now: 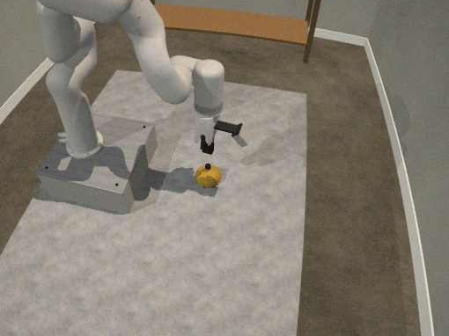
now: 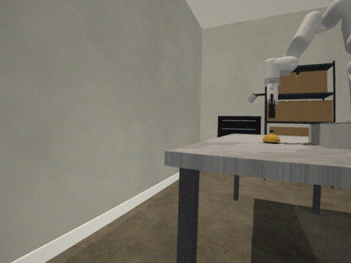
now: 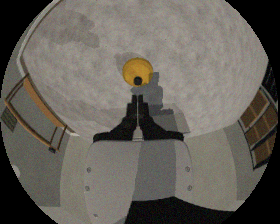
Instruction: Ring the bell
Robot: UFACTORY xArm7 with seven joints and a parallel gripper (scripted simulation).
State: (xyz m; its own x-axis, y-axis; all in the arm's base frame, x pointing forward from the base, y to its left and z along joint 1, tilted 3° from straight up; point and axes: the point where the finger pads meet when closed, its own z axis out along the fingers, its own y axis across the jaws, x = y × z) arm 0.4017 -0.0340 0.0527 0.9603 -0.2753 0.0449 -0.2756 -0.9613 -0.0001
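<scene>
The pincer [image 1: 207, 149], fingers together on nothing, hangs clear above the bell [image 1: 208, 176] mid-worktop [image 1: 246, 259]; its button [image 1: 208, 166] looks up, so the task seems finished.

Yellow domed bell [image 1: 208, 176] — black button [image 1: 208, 166] up — upright on table [image 1: 176, 259].

Open air between gripper [image 1: 207, 149] and bell [image 1: 208, 177], nothing in the gap. Bare table [image 1: 246, 241] on the bell's near, right and far sides. Grey base block [image 1: 128, 197] to the bell's left, close but apart, limiting approach there. Shelf rack [image 2: 334, 85] and dark cabinet [image 2: 239, 124] beyond the table, well apart.
</scene>
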